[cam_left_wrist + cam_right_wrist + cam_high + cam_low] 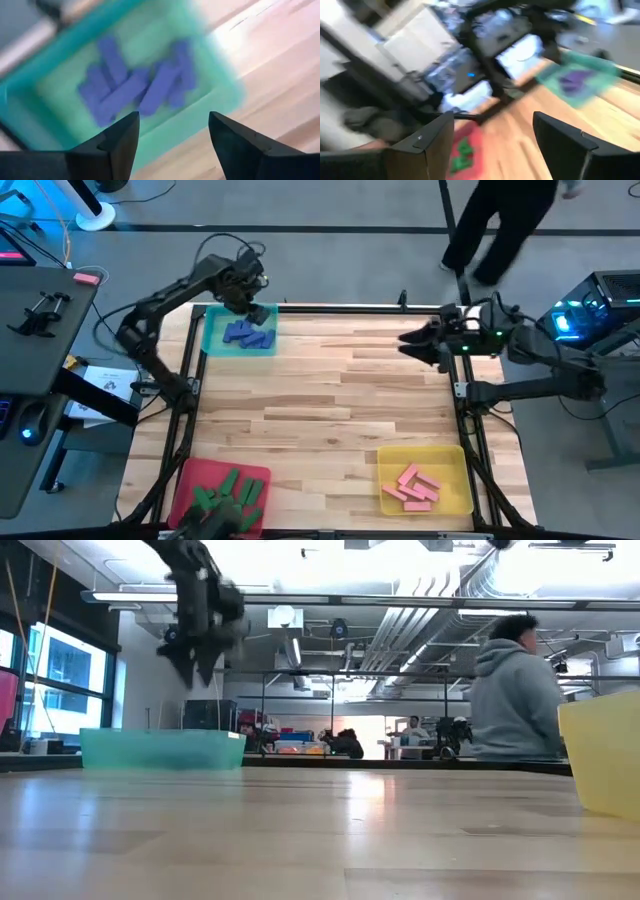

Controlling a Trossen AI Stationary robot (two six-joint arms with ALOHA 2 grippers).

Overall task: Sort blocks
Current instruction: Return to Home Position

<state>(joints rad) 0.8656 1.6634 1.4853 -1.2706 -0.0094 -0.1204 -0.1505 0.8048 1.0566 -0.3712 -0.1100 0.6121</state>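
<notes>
Several blue blocks [248, 333] lie piled in the teal tray [214, 340] at the table's far left; the left wrist view shows the blue pile [135, 82] inside the tray [220, 95]. Green blocks [228, 495] lie in the red tray [192, 476] at the near left. Pink blocks [416, 488] lie in the yellow tray [450, 500] at the near right. My left gripper [248, 302] [172, 132] hangs open and empty above the teal tray's far edge. My right gripper [408, 340] [492, 135] is open and empty at the table's far right edge.
The bare wooden table top [330, 400] stretches between the three trays. A person [505, 225] walks past beyond the far right corner and shows as a person in a grey hoodie [515, 690] in the low view. A desk with gear [40, 320] stands left of the table.
</notes>
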